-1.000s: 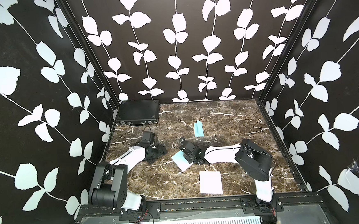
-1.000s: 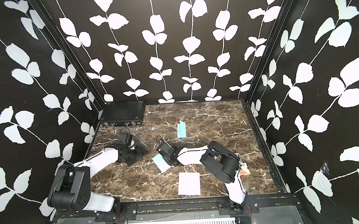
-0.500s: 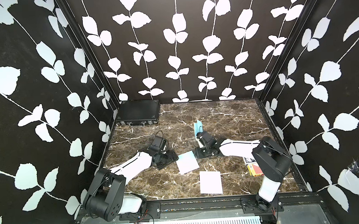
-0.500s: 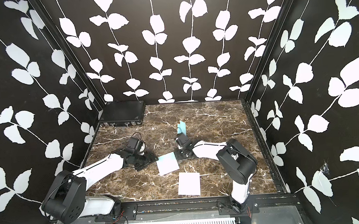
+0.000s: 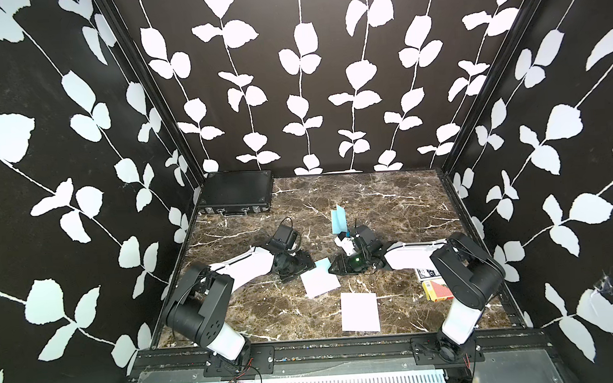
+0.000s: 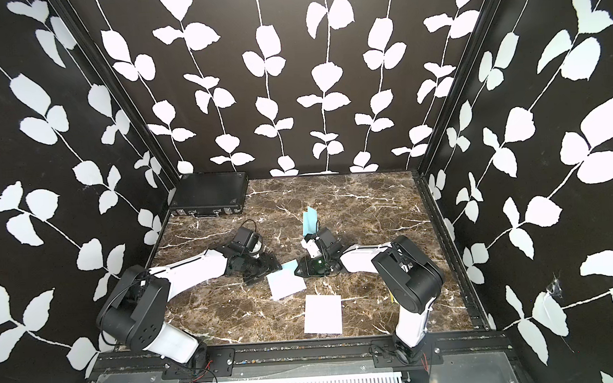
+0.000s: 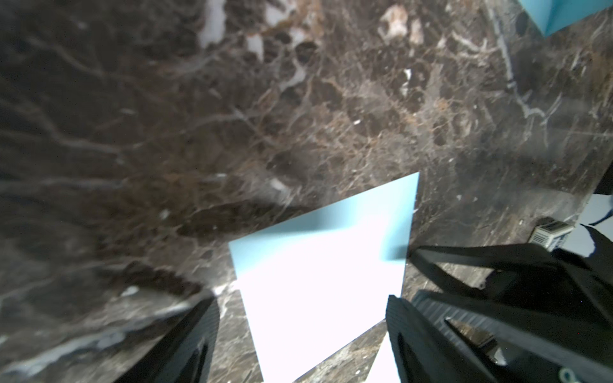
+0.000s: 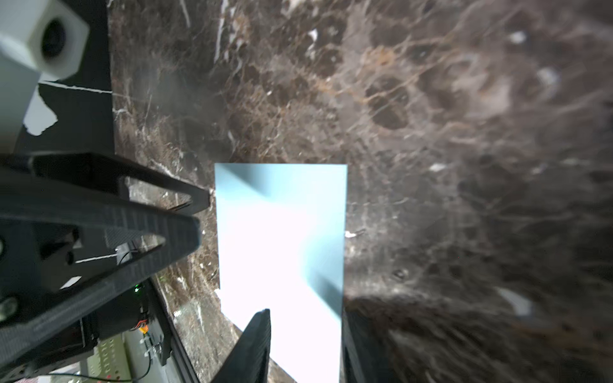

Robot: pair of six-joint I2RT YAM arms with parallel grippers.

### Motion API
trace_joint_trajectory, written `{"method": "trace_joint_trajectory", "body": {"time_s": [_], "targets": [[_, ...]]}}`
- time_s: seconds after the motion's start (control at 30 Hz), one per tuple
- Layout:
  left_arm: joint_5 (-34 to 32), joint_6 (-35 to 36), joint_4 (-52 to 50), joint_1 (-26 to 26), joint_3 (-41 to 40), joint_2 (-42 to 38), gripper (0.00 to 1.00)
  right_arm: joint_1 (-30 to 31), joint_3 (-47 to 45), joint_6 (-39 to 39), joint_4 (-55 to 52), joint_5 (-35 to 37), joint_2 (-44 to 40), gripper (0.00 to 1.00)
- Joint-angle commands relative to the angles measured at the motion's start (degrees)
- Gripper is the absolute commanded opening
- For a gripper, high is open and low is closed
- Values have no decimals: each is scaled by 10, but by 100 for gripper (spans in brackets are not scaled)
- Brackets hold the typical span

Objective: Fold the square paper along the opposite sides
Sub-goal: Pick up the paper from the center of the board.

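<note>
On the marble table [image 5: 389, 202], low arms [image 5: 244, 267] [image 5: 411, 255] flank the paper [image 5: 319, 281]: left jaws wide, right jaws half-open, both empty.

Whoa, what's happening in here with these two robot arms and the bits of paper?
A two-armed robot is meant to fold the pale blue square paper, which lies flat on the marble table, side to side. The left pincer and right pincer are both open, low at opposite sides of the sheet, and neither seems to grip it. No fold is made yet. A white sheet lies nearer the front, and an already folded blue paper stands further back.
</note>
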Motion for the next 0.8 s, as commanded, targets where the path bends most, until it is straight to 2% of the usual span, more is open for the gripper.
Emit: {"method": "trace_joint_trajectory", "body": {"time_s": [0.0,0.33,0.43,0.67,0.77], "targets": [[-1,4,-3,-3,-9,34,84,13,-21,15,5,-10,28,39],[3,-14,31,-3,-39,42,85,24,-18,27,44,-18,58,38],[-5,-12,27,-3,-41,39,82,24,-17,27,48,-19,60,37],[-6,-4,36,-3,-40,50,47,23,-15,22,40,-12,52,37],[-3,2,36,-3,-40,47,40,22,-13,22,36,-11,47,37]]}}
